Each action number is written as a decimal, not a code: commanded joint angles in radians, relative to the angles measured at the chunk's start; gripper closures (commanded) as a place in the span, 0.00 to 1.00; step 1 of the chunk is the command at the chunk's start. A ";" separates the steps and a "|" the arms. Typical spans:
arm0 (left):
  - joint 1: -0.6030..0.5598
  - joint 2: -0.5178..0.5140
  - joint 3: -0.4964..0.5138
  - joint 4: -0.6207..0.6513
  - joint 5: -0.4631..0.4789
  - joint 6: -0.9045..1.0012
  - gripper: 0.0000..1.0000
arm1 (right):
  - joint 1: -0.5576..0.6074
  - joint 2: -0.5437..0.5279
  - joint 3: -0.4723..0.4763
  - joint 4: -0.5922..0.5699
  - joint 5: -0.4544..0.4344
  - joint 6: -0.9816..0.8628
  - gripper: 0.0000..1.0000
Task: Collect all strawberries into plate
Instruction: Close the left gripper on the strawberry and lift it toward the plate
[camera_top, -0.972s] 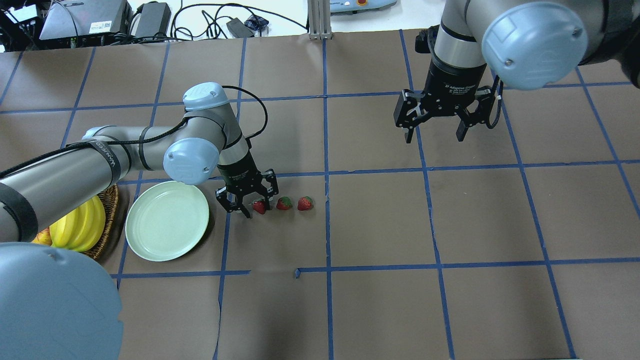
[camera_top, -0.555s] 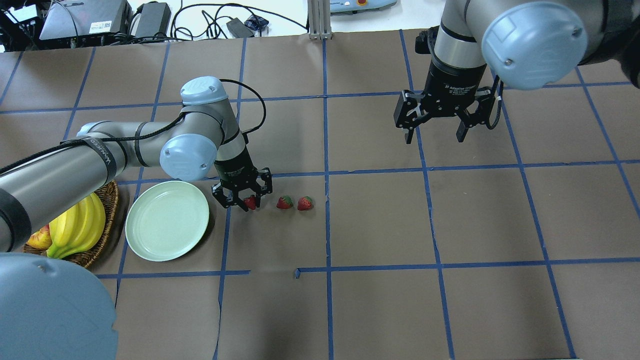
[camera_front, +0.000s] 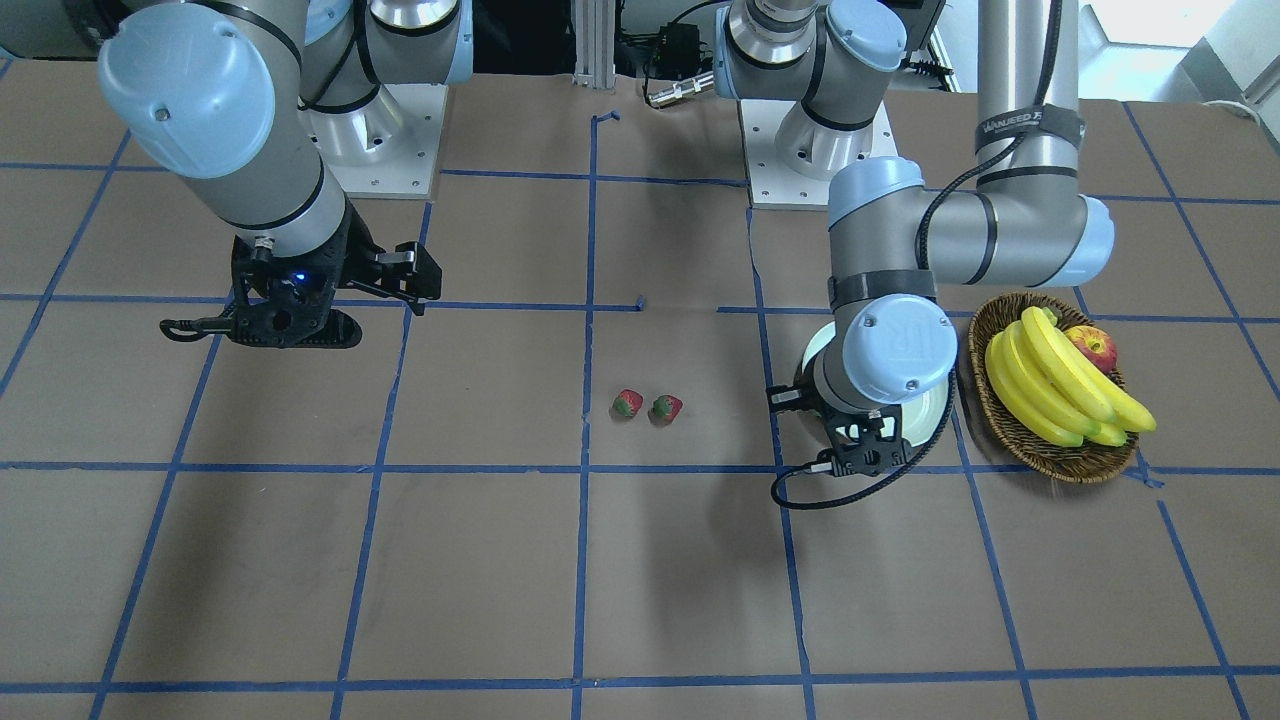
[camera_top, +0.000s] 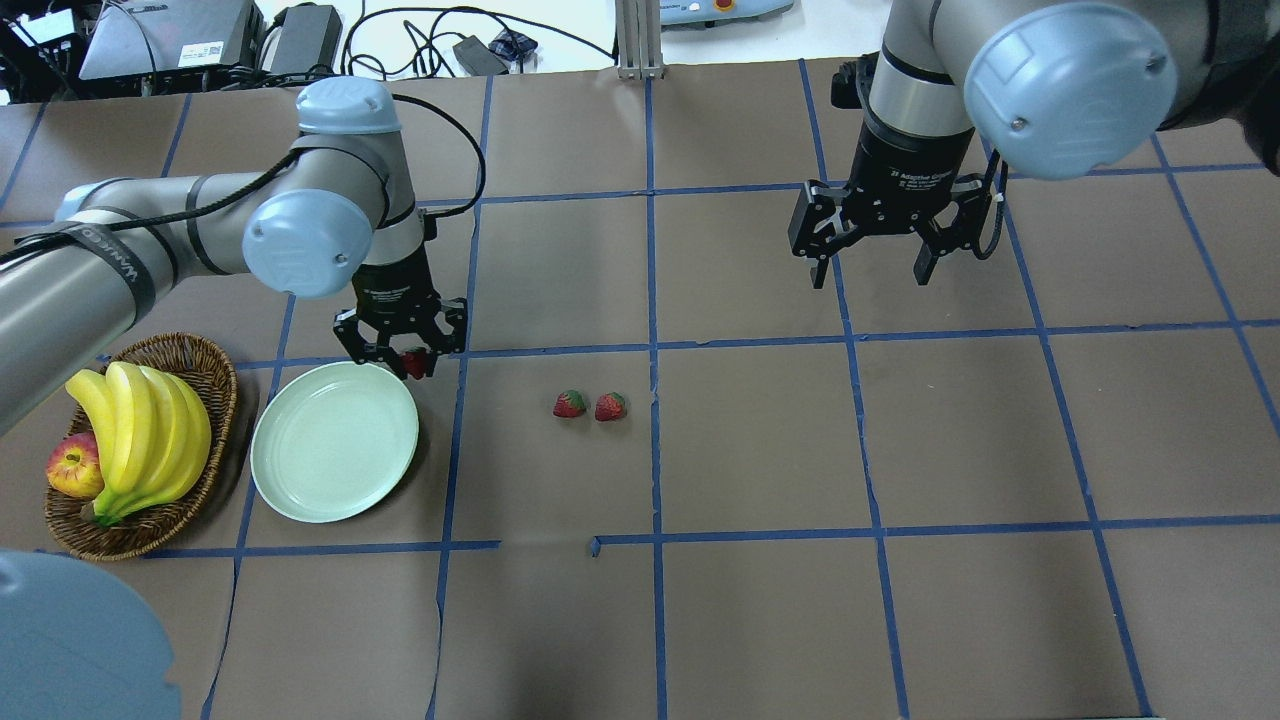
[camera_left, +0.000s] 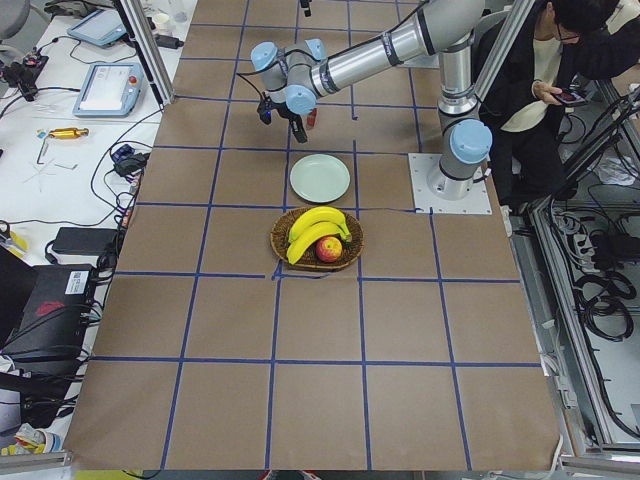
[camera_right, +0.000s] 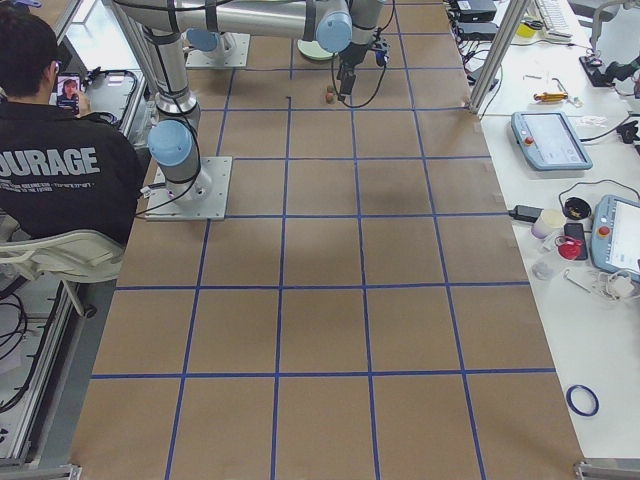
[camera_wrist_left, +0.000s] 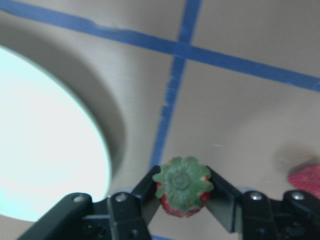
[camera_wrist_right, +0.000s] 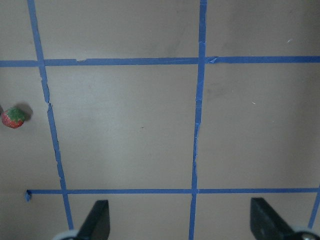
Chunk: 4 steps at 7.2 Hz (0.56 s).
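A brown wicker basket (camera_top: 222, 385) of bananas (camera_top: 150, 440) sat at 9 o'clock of the round mint-green plate (camera_top: 334, 441). Just past its 1 o'clock rim, the left fingers (camera_wrist_left: 223, 197) clamped a small red, green-capped strawberry (camera_wrist_left: 182, 189); the right fingers (camera_top: 921, 262) stood apart.

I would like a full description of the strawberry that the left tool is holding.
The held strawberry is small and red, with a green leafy cap that faces the wrist camera. The left tool pinches it between its two black fingers, one on each side. It hangs above the brown paper, just outside the rim of the pale green plate, touching nothing else.
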 joint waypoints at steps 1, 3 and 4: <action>0.125 0.008 -0.032 -0.047 0.109 0.176 1.00 | 0.000 -0.001 0.000 -0.003 0.000 0.002 0.00; 0.150 -0.031 -0.074 -0.024 0.172 0.192 1.00 | 0.000 0.000 0.000 -0.006 0.000 0.002 0.00; 0.150 -0.036 -0.095 -0.024 0.172 0.190 1.00 | 0.000 -0.001 0.000 -0.007 -0.002 0.002 0.00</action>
